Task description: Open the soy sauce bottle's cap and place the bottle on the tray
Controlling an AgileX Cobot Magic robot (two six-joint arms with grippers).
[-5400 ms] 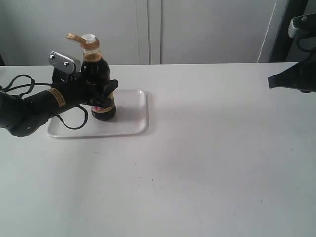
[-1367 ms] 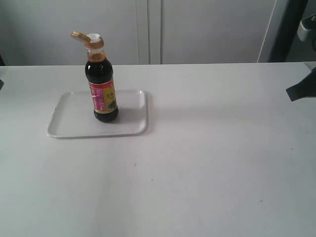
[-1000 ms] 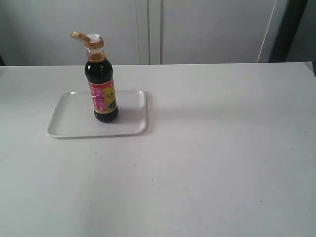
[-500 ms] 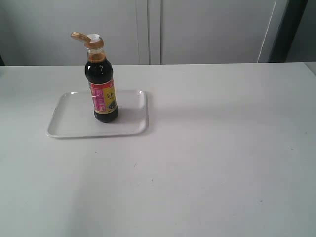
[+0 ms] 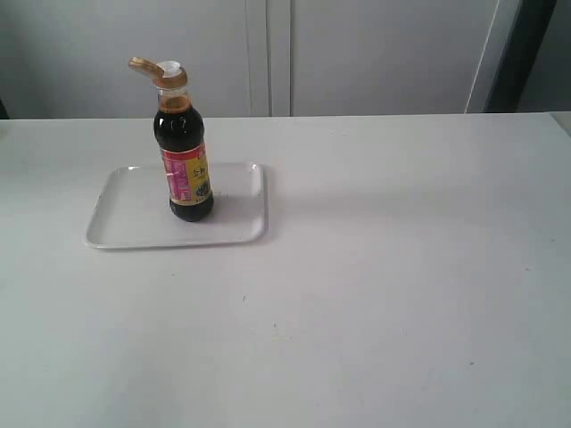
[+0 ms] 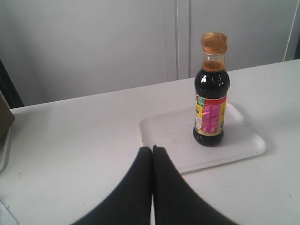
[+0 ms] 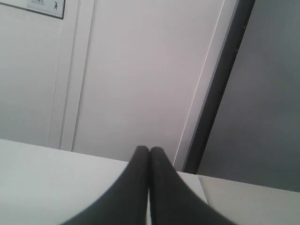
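both arms have pulled clear of the table: left hand and right hand pinched closed, empty. the soy sauce bottle stands upright, alone, about in the middle of the tray, cap flipped open. job looks finished.

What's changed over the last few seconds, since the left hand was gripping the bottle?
The left hand let go of the soy sauce bottle and pulled back off the left of the exterior view; it is now shut. The right hand, also shut, withdrew past the right edge. Unchanged: the bottle stands upright on the tray, its cap flipped open.
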